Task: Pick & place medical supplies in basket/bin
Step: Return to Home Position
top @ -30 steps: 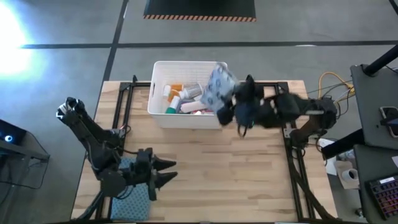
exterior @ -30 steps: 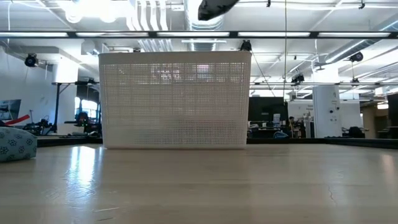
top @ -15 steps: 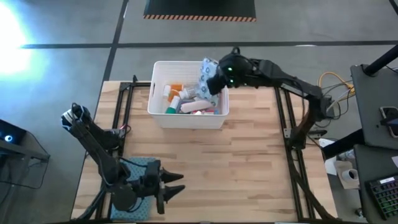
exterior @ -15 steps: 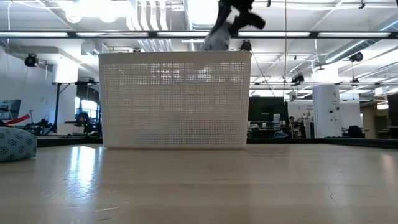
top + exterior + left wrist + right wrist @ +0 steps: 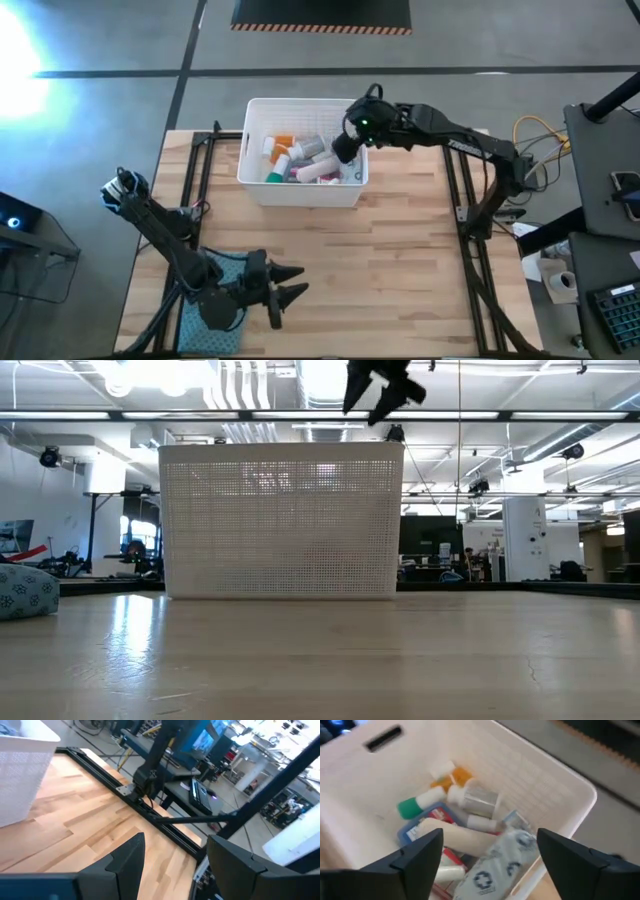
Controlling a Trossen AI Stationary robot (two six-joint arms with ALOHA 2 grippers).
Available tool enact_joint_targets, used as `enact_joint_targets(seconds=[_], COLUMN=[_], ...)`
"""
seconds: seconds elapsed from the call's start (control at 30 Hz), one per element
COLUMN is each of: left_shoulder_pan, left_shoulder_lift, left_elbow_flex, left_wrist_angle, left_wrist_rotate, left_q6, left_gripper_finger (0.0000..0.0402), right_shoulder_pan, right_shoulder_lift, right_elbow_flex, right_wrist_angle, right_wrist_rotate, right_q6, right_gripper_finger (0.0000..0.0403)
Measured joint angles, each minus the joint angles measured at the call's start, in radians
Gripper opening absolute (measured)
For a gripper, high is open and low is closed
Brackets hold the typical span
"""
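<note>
The right gripper is hovering above the right end of the white bin, with its fingers spread wide and holding nothing. The patterned packet is lying inside among the bottles. The left gripper, also spread and empty, is waiting near the front edge of the table.

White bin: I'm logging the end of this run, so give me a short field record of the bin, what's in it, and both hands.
bin: white bin, at the far middle of the wooden table
contents seen: patterned packet, orange vial, green-capped bottle, more small supplies packed around them
right hand: right hand open and empty, above the bin's right end, over the packet
left hand: left hand open and empty, at the table's near left
other: folded cloth under the left arm, outside the bin
</note>
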Motion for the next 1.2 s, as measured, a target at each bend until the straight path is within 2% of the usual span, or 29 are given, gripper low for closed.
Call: enact_joint_targets(seconds=[0.1, 0.2, 0.3, 0.37, 0.47, 0.57, 0.63, 0.73, 0.83, 0.87, 0.93, 1.1, 1.2], left_shoulder_pan=[0.022, 0.048, 0.083, 0.123, 0.202, 0.282, 0.332, 0.386, 0.416, 0.417, 0.415, 0.385, 0.381], left_shoulder_lift=[0.000, -0.002, -0.004, -0.013, -0.020, -0.034, -0.053, -0.093, -0.142, -0.164, -0.195, -0.255, -0.290], left_elbow_flex=[0.000, 0.000, -0.001, -0.015, -0.028, -0.032, -0.032, -0.032, -0.033, -0.033, -0.034, -0.036, -0.054], left_wrist_angle=[0.001, 0.001, 0.002, 0.000, -0.001, -0.004, -0.010, -0.060, -0.111, -0.138, -0.135, -0.114, -0.104], left_wrist_rotate=[0.022, 0.149, 0.214, 0.265, 0.398, 0.552, 0.611, 0.614, 0.636, 0.666, 0.681, 0.686, 0.696], left_q6=[0.003, 0.054, 0.109, 0.142, 0.186, 0.254, 0.296, 0.307, 0.263, 0.222, 0.209, 0.378, 0.457], left_gripper_finger=[0.0194, 0.0194, 0.0194, 0.0194, 0.0194, 0.0194, 0.0194, 0.0194, 0.0194, 0.0194, 0.0194, 0.0194, 0.0194], right_shoulder_pan=[0.076, 0.201, 0.338, 0.425, 0.533, 0.636, 0.698, 0.746, 0.774, 0.786, 0.818, 0.849, 0.847], right_shoulder_lift=[-0.047, -0.116, -0.195, -0.257, -0.368, -0.495, -0.580, -0.696, -0.802, -0.833, -0.883, -0.976, -1.013], right_elbow_flex=[0.006, -0.009, -0.053, -0.111, -0.246, -0.407, -0.494, -0.592, -0.666, -0.691, -0.744, -0.924, -1.053], right_wrist_angle=[0.002, 0.005, 0.005, 0.008, 0.005, -0.013, -0.042, -0.112, -0.104, -0.065, 0.094, 0.654, 0.870], right_wrist_rotate=[0.004, -0.006, -0.050, -0.054, -0.003, 0.136, 0.194, 0.194, 0.109, 0.100, 0.079, -0.066, -0.117], right_q6=[-0.091, -0.177, -0.261, -0.257, -0.133, 0.033, 0.176, 0.331, 0.566, 0.570, 0.452, 0.073, -0.004], right_gripper_finger=[0.0327, 0.0336, 0.0337, 0.0335, 0.0328, 0.0327, 0.0329, 0.0333, 0.0337, 0.0338, 0.0340, 0.0345, 0.0345])
